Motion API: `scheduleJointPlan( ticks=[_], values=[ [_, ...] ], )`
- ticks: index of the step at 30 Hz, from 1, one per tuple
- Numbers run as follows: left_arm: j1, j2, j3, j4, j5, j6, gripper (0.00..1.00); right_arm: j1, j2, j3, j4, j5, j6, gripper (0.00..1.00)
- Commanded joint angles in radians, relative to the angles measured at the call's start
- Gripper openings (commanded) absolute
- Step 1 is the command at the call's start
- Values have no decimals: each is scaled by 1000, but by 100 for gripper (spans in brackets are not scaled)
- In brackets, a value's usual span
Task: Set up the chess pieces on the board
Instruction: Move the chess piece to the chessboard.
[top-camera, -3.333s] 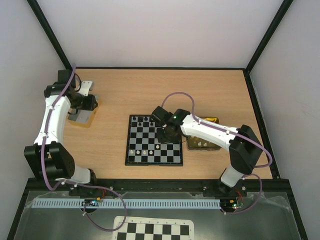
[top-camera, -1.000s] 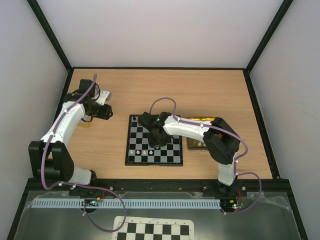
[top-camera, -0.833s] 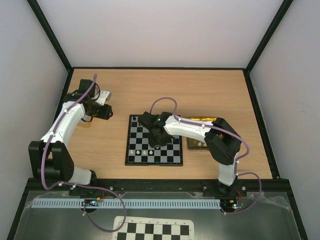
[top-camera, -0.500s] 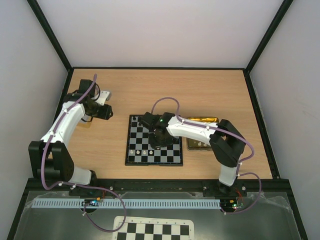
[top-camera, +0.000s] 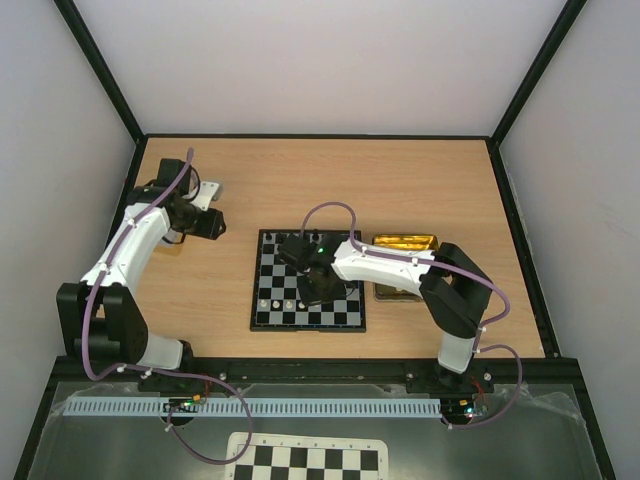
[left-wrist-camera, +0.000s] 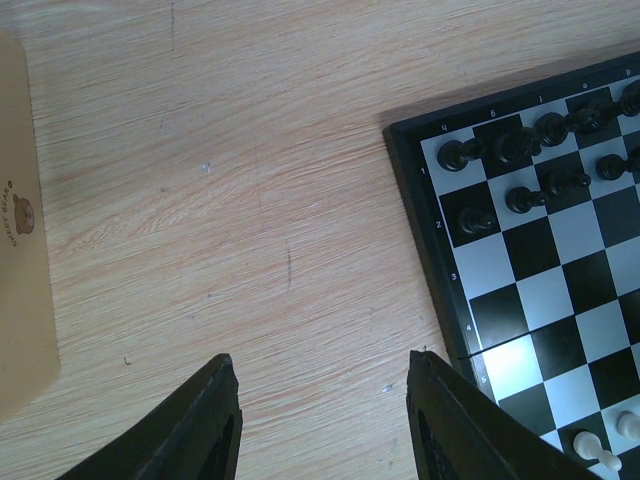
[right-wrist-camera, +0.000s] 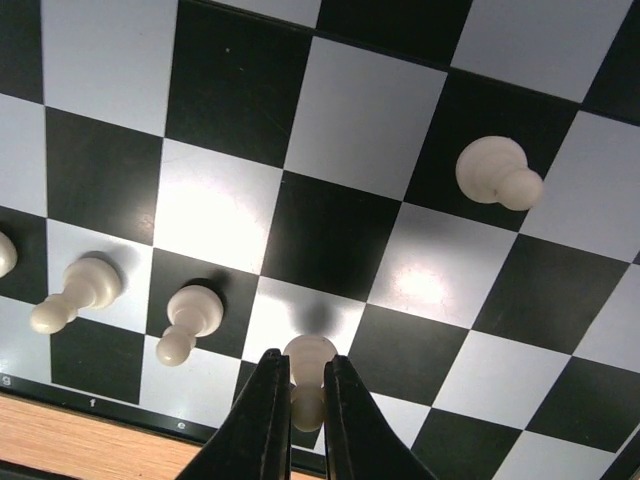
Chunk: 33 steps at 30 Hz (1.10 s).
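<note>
Many chess pieces (right-wrist-camera: 497, 172) already stand on the board (right-wrist-camera: 350, 110); my right gripper (right-wrist-camera: 303, 360) pinches a pawn (right-wrist-camera: 308, 350) at six o'clock, left gripper (left-wrist-camera: 322, 365) spread empty.

Gold tray (top-camera: 405, 242), wooden table (top-camera: 300, 180), checker sheet (top-camera: 310, 462)
</note>
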Motion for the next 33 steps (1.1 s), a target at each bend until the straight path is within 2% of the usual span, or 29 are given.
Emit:
scheduleJointPlan(
  ticks=[1, 33],
  values=[
    [-5, -26, -2, -3, 8, -9, 47, 6, -38, -27, -22, 21, 20, 6],
    [-11, -32, -12, 6, -2, -7, 47, 9, 25, 23, -14, 0, -4, 6]
  ],
)
